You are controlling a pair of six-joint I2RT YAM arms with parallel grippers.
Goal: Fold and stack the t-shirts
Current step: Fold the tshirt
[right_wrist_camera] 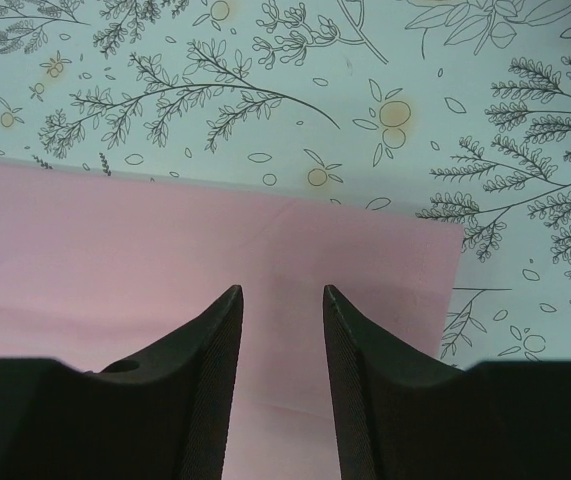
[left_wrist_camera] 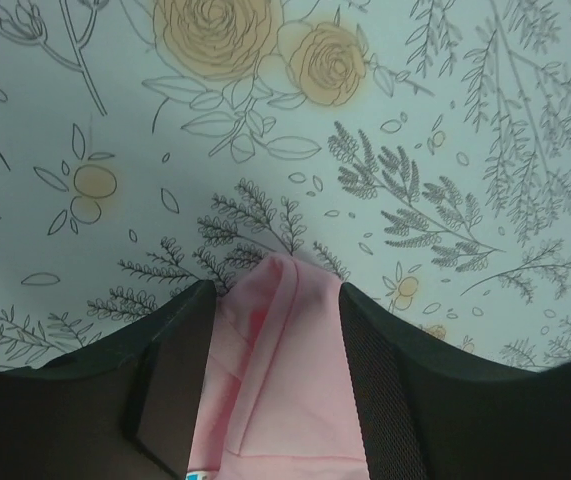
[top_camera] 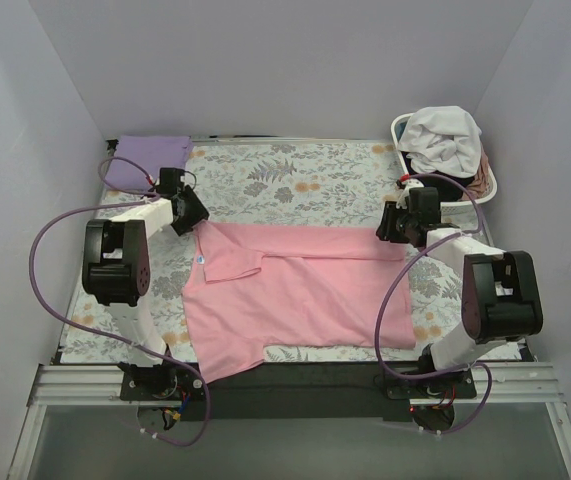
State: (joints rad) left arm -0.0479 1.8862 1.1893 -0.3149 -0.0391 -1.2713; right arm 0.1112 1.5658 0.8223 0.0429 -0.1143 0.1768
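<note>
A light pink t-shirt (top_camera: pixel 295 290) lies spread on the floral table cover, collar end to the left, with one sleeve folded in. My left gripper (top_camera: pixel 191 213) is at its far left corner. In the left wrist view a bunched fold of the pink t-shirt (left_wrist_camera: pixel 285 370) fills the gap of my left gripper (left_wrist_camera: pixel 277 290), whose jaws stand apart. My right gripper (top_camera: pixel 393 226) is at the far right corner. In the right wrist view my right gripper (right_wrist_camera: pixel 282 292) is open just above the flat pink t-shirt (right_wrist_camera: pixel 165 260). A folded lavender t-shirt (top_camera: pixel 147 160) lies at the far left.
A white laundry basket (top_camera: pixel 399 126) at the far right holds a white shirt (top_camera: pixel 443 138), something black and a dusty pink shirt (top_camera: pixel 481 184). The floral table cover (top_camera: pixel 295 185) shows behind the pink shirt. Purple cables loop beside both arms.
</note>
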